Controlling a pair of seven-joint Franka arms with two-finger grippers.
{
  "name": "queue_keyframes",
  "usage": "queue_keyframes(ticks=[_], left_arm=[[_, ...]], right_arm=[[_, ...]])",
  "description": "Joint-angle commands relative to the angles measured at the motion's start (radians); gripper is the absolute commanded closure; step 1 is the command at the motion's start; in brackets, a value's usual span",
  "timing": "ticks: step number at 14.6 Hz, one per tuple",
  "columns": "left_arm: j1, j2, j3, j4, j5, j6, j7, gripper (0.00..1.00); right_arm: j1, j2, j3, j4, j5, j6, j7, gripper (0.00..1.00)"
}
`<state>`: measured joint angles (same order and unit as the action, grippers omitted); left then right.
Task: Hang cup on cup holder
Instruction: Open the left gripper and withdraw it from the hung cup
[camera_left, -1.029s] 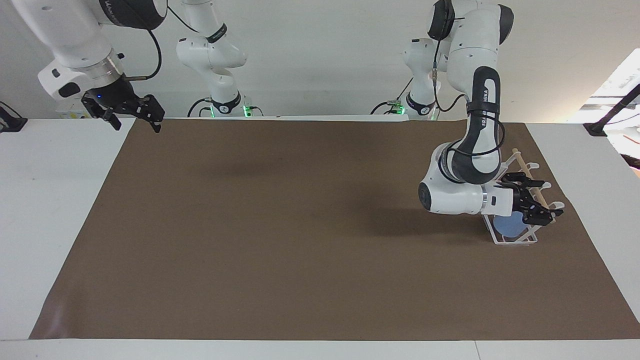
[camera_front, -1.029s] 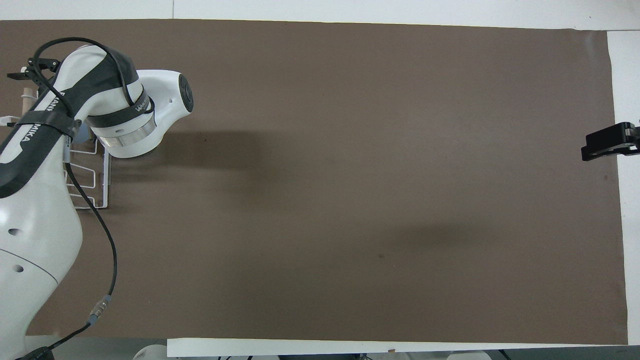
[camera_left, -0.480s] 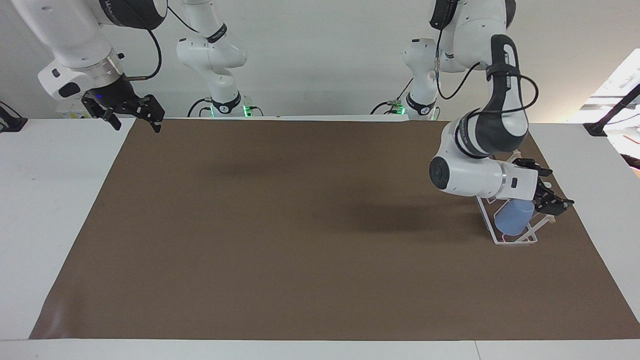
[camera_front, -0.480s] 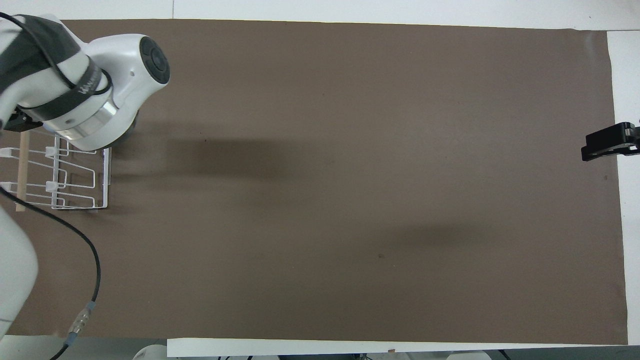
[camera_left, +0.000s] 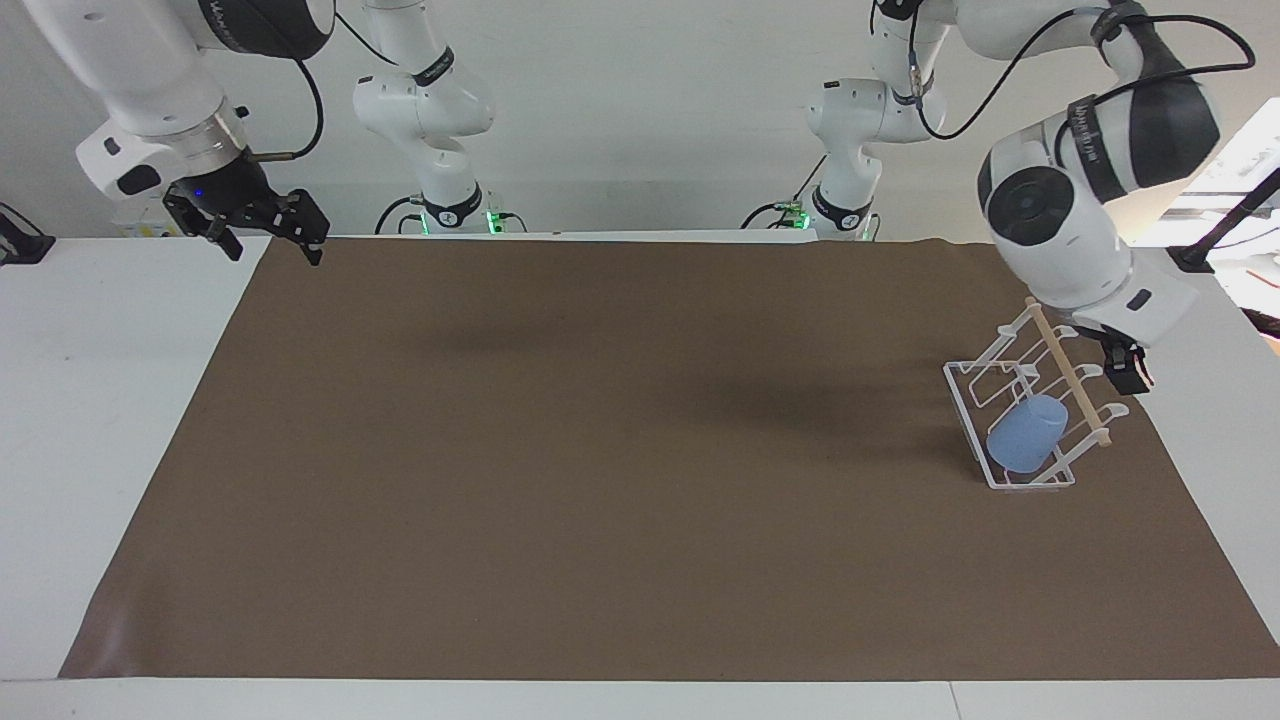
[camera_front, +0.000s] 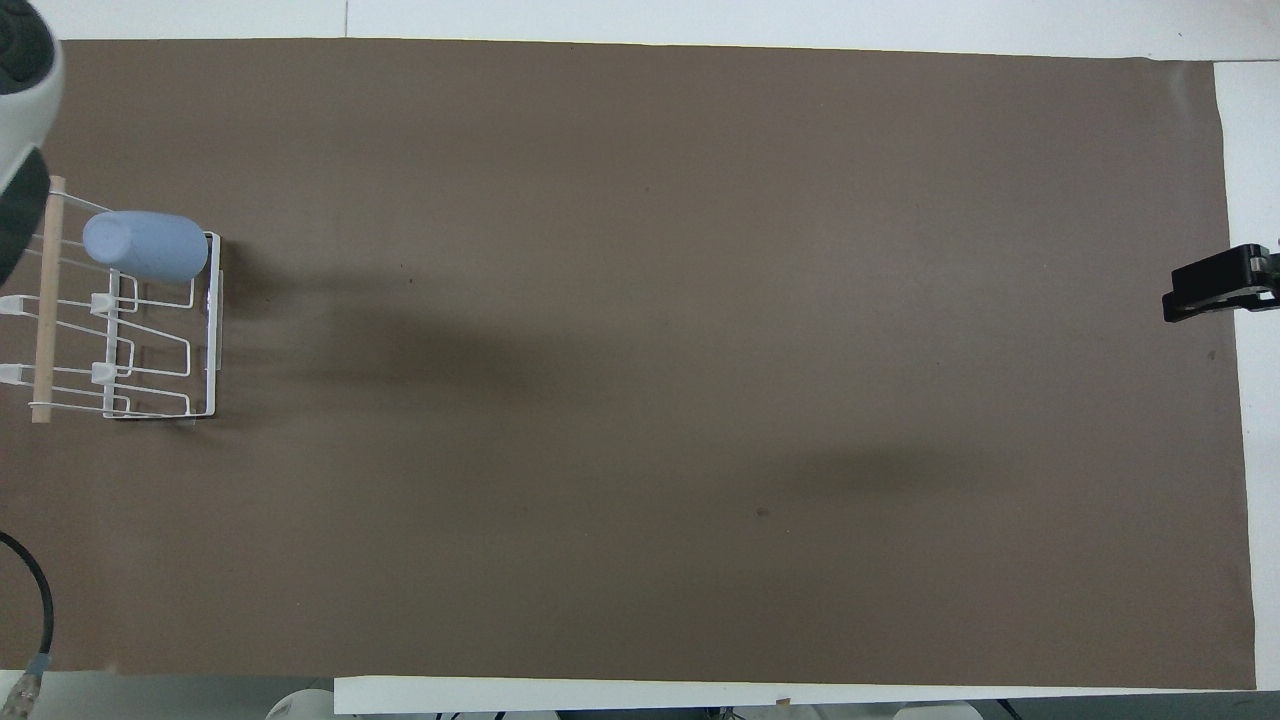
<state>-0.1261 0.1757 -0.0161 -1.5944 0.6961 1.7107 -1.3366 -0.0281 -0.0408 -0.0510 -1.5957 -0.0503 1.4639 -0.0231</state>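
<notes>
Left gripper (camera_left: 1128, 368): spread, empty, hanging just beside the cup holder (camera_left: 1035, 400), whose prong farthest from the robots carries the tilted cup (camera_left: 1026, 433); you risk clipping the dowel (camera_left: 1068, 372), shaking it loose.

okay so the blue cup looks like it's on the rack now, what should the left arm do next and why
Probably just keep lifting the left gripper up and away toward its own base. The cup already sits tilted on a prong of the cup holder, at the end farther from the robots, and the gripper is beside the rack and holds nothing. The right gripper waits open over the table's edge, so nothing seems left to grasp.
</notes>
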Motion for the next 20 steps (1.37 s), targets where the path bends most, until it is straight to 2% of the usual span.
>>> queue_keyframes(ticks=[1, 4, 7, 10, 12, 16, 20], left_arm=[[0.055, -0.030, -0.001, 0.016, -0.188, 0.035, 0.294, 0.00], [0.100, -0.067, -0.002, 0.007, -0.354, 0.032, 0.558, 0.00], [0.099, -0.100, -0.001, -0.031, -0.482, 0.001, 0.704, 0.00], [0.097, -0.107, -0.002, -0.024, -0.662, -0.069, 0.905, 0.00], [0.099, -0.122, -0.002, -0.027, -0.687, -0.092, 1.022, 0.00], [0.094, -0.180, -0.005, -0.027, -0.685, -0.203, 1.134, 0.00], [0.099, -0.211, -0.005, -0.021, -0.685, -0.209, 1.372, 0.00]], right_arm=[[-0.006, -0.005, 0.003, -0.006, 0.006, -0.007, -0.018, 0.00], [-0.006, -0.005, 0.003, -0.006, 0.006, -0.008, -0.018, 0.00], [-0.006, -0.005, 0.003, -0.006, 0.006, -0.007, -0.018, 0.00], [-0.006, -0.005, 0.003, -0.006, 0.006, -0.007, -0.018, 0.00], [-0.006, -0.005, 0.003, -0.006, 0.006, -0.007, -0.018, 0.00], [-0.006, -0.005, 0.003, -0.006, 0.006, -0.007, -0.018, 0.00], [-0.006, -0.005, 0.003, -0.006, 0.006, -0.007, -0.018, 0.00]])
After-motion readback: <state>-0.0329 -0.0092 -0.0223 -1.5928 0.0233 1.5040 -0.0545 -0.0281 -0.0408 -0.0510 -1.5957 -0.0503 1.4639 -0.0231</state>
